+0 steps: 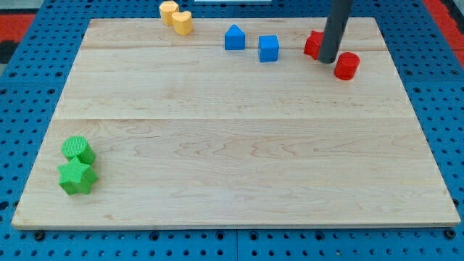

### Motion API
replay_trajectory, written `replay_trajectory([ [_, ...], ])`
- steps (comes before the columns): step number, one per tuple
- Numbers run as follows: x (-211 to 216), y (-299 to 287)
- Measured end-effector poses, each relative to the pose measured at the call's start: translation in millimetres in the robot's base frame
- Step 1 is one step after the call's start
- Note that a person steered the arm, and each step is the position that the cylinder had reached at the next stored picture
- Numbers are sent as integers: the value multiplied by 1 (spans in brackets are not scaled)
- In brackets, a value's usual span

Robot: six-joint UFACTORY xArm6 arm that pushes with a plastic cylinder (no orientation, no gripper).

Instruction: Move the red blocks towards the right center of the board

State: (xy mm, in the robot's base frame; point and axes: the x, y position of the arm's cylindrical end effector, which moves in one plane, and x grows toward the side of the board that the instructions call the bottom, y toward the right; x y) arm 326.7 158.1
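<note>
Claw: none fitted on this arm, so cannot tell released from clenched, and grasping nothing; only a straight dark rod coming down from the view's top right. Ends in my tip, planted on the wooden surface near its top right corner, between the two red pieces. Touches or all but touches the red block on the view's left of the rod; shape hard to make out, being partly hidden behind the rod. Stands just beside the red cylinder, which lies down and to the view's right of my tip, upright on its flat end. Both red pieces close to the top edge on the right side, higher than the right centre.

Further to the view's left along the same top strip: a blue cube, then a blue house-shaped block, near each other but apart. At the top edge, left of centre, two yellow blocks touching. Well apart from all these, at the bottom left, a green cylinder touching a green star below it. Around the surface, a blue pegboard.
</note>
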Motion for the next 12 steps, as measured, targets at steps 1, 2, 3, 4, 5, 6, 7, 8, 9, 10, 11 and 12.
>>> replay_trajectory([
  [1,19,4],
  [2,-36,15],
  [3,-33,53],
  [4,-17,30],
  [5,27,26],
  [6,56,43],
  [7,4,92],
  [8,-69,109],
  [9,-114,77],
  [10,-129,38],
  [11,-116,-15],
  [12,-79,-27],
])
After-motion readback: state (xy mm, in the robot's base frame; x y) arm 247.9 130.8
